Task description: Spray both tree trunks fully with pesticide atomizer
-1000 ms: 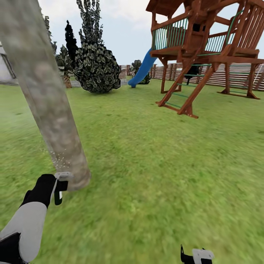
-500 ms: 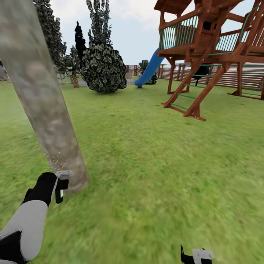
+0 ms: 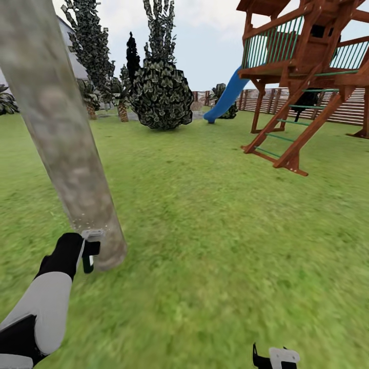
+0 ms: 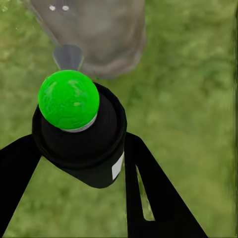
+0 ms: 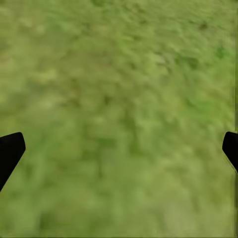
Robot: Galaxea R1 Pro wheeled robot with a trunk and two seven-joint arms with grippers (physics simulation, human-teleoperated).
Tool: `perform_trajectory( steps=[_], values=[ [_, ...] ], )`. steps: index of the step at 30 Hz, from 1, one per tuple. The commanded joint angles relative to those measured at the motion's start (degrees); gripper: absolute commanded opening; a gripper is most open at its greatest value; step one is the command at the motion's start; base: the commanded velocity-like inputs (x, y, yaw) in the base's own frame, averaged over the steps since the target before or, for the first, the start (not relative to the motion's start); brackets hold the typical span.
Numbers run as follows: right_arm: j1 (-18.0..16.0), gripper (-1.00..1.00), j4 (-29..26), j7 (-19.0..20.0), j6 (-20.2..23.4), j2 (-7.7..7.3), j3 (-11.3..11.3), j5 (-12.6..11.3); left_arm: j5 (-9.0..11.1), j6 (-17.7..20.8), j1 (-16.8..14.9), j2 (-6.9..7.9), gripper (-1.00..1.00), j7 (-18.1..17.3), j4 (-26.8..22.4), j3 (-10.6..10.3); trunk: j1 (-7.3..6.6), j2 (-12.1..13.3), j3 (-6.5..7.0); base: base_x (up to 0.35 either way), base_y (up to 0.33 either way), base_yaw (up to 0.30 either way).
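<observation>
The left claw (image 3: 88, 251) hangs low beside the foot of a thick, mottled grey-brown tree trunk (image 3: 61, 133), which leans across the head view's left side and meets the green lawn (image 3: 215, 220). In the left wrist view the claw's two black fingers (image 4: 148, 193) are closed around the pesticide atomizer (image 4: 82, 141), a dark bottle whose top shows bright green (image 4: 68, 99) here, with the trunk's base just beyond its nozzle. A few pale specks sit on the bark near the claw; they may be spray droplets, though the render is too coarse to be sure. The right claw (image 3: 275, 357) sits at the lower edge of the head view, and in the right wrist view its fingertips (image 5: 10, 151) stand wide apart over bare grass, holding nothing. Farther back stand a wooden play tower (image 3: 307, 66) with a blue slide (image 3: 225, 100), a dark bush (image 3: 161, 97) and a slatted fence (image 3: 348, 110).
</observation>
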Motion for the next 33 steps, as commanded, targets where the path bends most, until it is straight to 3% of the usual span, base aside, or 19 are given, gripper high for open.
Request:
perform_trajectory(
  steps=[1, 8, 22, 33],
  values=[
    [0.0, 1.0, 0.1, -0.4, -0.1, -0.01, -0.2, 0.6, -0.6, 0.2, -0.1, -0.04, -1.0, -0.5, -0.2, 0.2, 0.01, 0.0, -0.05, 0.155, -0.243, 0.002],
    [0.0, 1.0, 0.1, -0.4, 0.0, 0.01, -0.2, 0.6, -0.7, 0.2, 0.0, 0.03, -1.0, -0.5, -0.4, 0.2, 0.01, 0.0, -0.05, 0.132, -0.255, 0.029],
    [-0.1, 1.0, 0.1, -0.4, 0.0, 0.01, -0.2, 0.6, -0.5, 0.2, 0.1, 0.05, -1.0, -0.6, -0.4, 0.2, 0.01, 0.0, -0.05, 0.075, -0.2, 0.265],
    [-0.1, 1.0, 0.1, -0.4, 0.0, 0.01, -0.2, 0.6, -0.5, 0.3, -0.2, 0.03, -1.0, -0.6, -0.5, 0.2, 0.01, 0.0, -0.05, 0.09, -0.243, 0.023]
  ],
)
